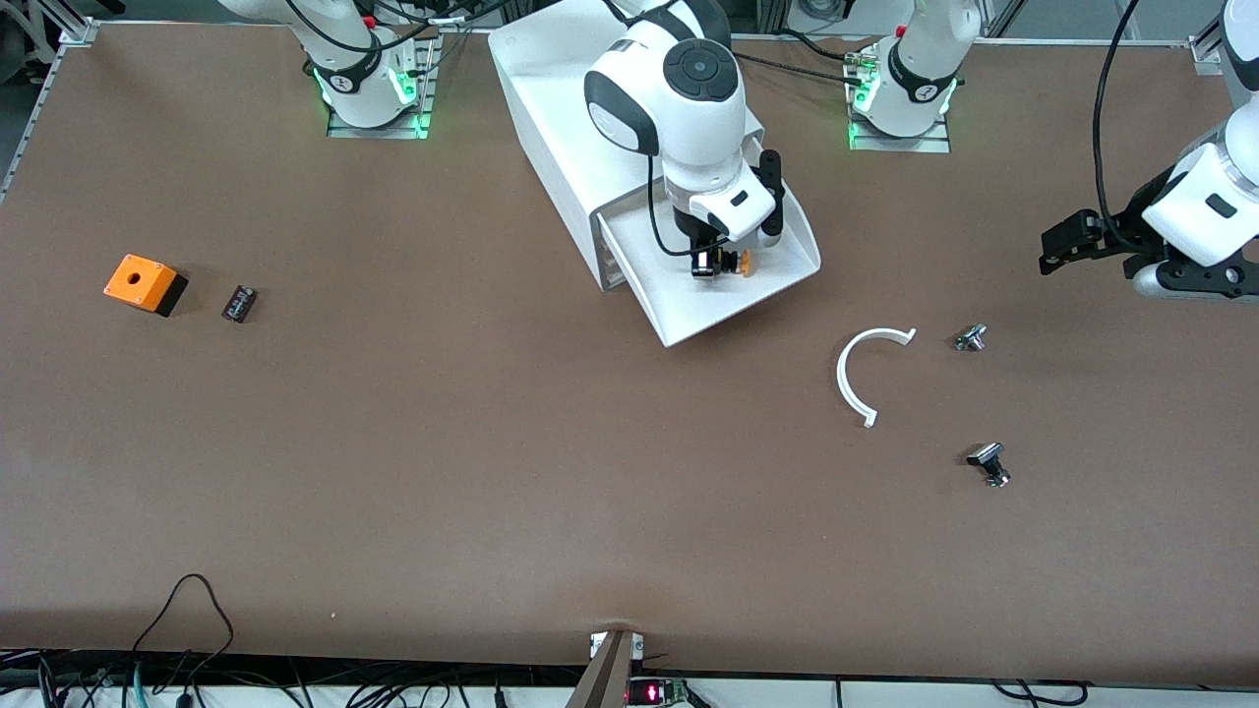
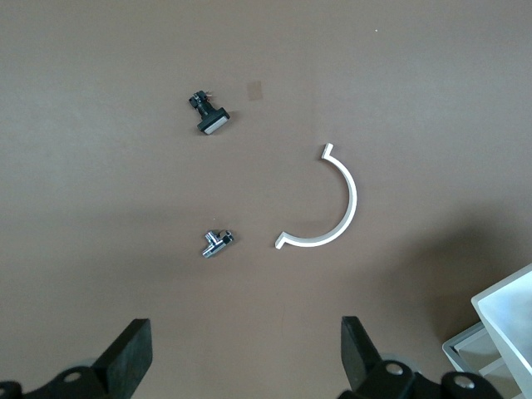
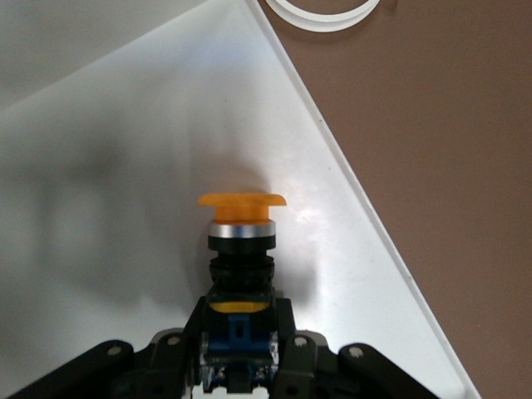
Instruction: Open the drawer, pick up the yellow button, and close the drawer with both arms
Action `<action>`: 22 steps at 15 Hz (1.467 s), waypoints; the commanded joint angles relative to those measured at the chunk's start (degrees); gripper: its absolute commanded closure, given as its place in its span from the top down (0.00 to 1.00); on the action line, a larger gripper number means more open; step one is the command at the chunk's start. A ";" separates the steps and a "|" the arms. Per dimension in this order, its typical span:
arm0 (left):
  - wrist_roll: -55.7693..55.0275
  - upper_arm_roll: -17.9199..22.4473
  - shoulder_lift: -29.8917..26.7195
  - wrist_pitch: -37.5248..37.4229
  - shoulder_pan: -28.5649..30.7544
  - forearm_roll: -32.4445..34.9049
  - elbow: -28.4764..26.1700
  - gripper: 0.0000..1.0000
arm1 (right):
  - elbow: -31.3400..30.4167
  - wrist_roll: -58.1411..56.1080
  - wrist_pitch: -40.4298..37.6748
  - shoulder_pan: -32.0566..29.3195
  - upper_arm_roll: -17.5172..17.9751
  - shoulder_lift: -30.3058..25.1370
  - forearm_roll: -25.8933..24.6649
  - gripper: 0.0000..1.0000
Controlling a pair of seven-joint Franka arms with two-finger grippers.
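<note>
A robotics lab. 2 white arms are bolted to metal base plates [image 1: 377, 126] lit by green lights on a wide brown bench [image 1: 492, 472], its edges framed by aluminium rails [image 1: 39, 98]. Loose cables [image 1: 182, 629] trail along the edge nearest the front camera. Small test parts, such as an orange cube [image 1: 143, 283] and a white curved piece [image 1: 864, 374], lie scattered.
</note>
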 commanded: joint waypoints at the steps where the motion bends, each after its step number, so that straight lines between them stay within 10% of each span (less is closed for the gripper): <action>1: -0.06 -0.14 0.45 -1.38 -0.03 1.28 1.32 1.00 | 1.67 1.43 -0.73 0.95 -1.16 -0.86 -0.59 0.31; 7: 0.03 -0.15 1.33 -2.69 -0.03 1.28 2.02 1.00 | -0.87 5.47 -1.00 0.34 -4.50 -7.71 -0.94 0.31; 22: -16.11 -3.64 6.95 0.88 -0.47 -3.55 -1.22 1.00 | -31.62 20.94 5.41 -19.51 -8.72 -17.56 -0.59 0.32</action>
